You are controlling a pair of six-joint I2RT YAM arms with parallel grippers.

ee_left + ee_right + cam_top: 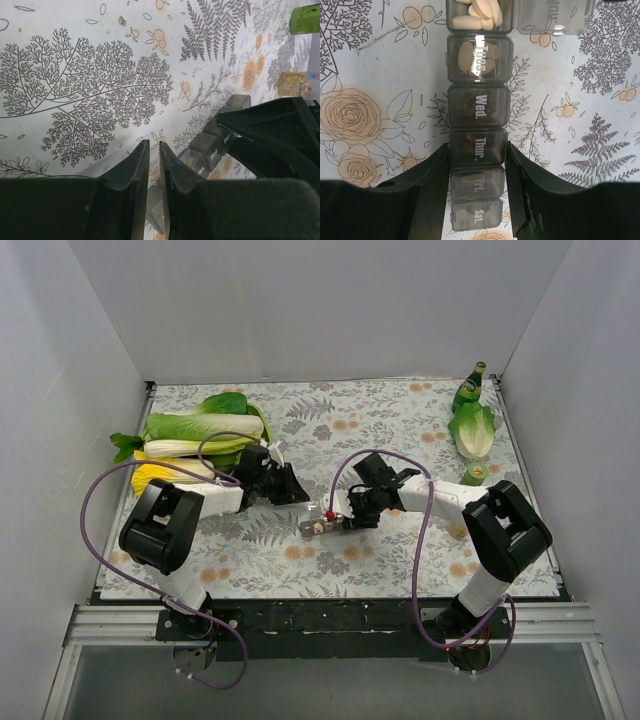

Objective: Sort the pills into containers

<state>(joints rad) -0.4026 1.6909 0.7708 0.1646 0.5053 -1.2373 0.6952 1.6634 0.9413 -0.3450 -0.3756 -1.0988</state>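
The containers (479, 107), a grey strip of day-marked lidded compartments, lie flat on the floral-covered bench (365, 65) near its middle, between the two arms. The right pincer (477, 150) straddles the strip at the "Thur." compartment, with a finger against each long side. It appears to be clamped on it, most likely to keep the light strip from sliding or twisting while the other arm works. At the far end of the strip one lid (552, 15) is flipped open to the side, exposing a heap of pale oblong pills (479, 12). More pills show through the closed "Tues." lid, while the later days look dark. The left pincer (154, 145) hangs low over the cloth just beside that open end. Its fingers are drawn nearly together with only a thin slit between them, and whether a pill is pinched there cannot be told.
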